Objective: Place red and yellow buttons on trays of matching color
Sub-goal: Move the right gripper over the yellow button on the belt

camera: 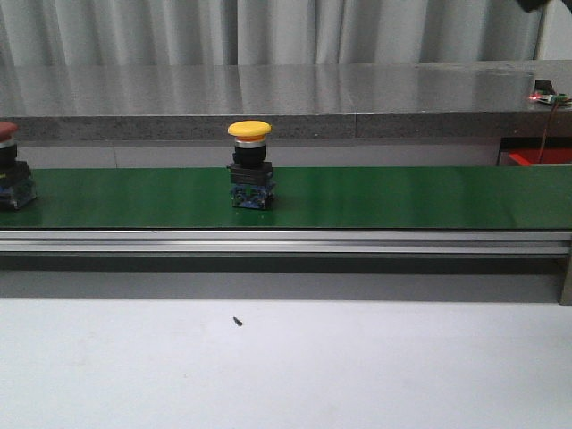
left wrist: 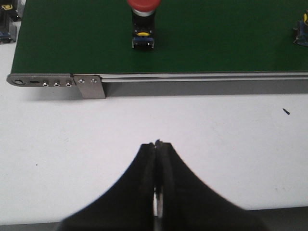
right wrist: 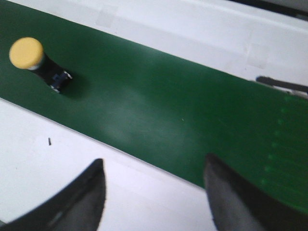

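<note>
Black fingers of the left gripper (left wrist: 157,144) pressed tip to tip, nothing between them — poised above bare white tabletop (left wrist: 144,125), short of the belt's near rail. Ahead of it, across the rail and on the green conveyor belt (left wrist: 216,38), the red button (left wrist: 143,19) stands upright on its black switch body, roughly in line with the closed fingertips but well apart from them. In the front view this same red button (camera: 11,170) sits at the far left end of the belt, partly cut off by the frame.

Right gripper (right wrist: 154,192): fingers spread wide, holding nothing, hanging over the belt's near edge where green meets the white tabletop. Yellow button (right wrist: 33,60) lies on the belt well off to one side of the open fingers, not between them. In the front view the yellow button (camera: 250,165) stands upright on its black-and-blue base near the middle of the belt's width, left of the belt's centre lengthwise.

Aluminium rail (camera: 286,241) runs along the belt's near edge; its end plate with screws (left wrist: 53,81) shows in the left wrist view. One small dark speck (camera: 239,321) lies on the tabletop in front of the rail, below the yellow button. No tray can be made out with certainty in any view.
</note>
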Tool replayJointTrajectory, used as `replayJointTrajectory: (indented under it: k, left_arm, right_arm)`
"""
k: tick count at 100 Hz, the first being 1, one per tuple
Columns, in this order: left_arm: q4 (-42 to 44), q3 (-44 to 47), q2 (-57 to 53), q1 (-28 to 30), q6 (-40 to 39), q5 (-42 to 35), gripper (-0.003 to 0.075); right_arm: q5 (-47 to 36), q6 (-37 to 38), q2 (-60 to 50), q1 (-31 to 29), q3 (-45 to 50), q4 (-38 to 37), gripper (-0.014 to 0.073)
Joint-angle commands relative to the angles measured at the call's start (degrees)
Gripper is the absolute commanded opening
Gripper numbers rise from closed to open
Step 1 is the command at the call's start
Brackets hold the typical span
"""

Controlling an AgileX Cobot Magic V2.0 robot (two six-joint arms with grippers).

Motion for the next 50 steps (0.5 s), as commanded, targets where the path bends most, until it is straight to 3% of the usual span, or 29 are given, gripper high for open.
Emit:
replayJointTrajectory:
  k: [1, 7, 35, 50]
  left_arm:
    - [-0.3, -1.5, -0.2, -0.3, 0.1, -2.8, -0.0020]
    - [-0.3, -1.5, -0.2, -0.3, 0.1, -2.8, -0.0020]
    - [-0.3, -1.5, -0.2, -0.3, 0.1, -2.8, -0.0020]
    - [-0.3, -1.5, -0.2, -0.3, 0.1, -2.8, -0.0020]
  right_arm:
    - [-1.5, -1.0, 1.3, 1.7, -5.3, 1.0, 0.0625]
    - [0.8, -1.0, 3.3, 2.6, -7.8, 1.0, 0.0658]
    - [7.4, -0.7, 13.6, 8.1, -19.3, 1.0, 0.0655]
    - [8.0, 4.0, 18.4, 11.6, -23.8, -2.7, 0.0655]
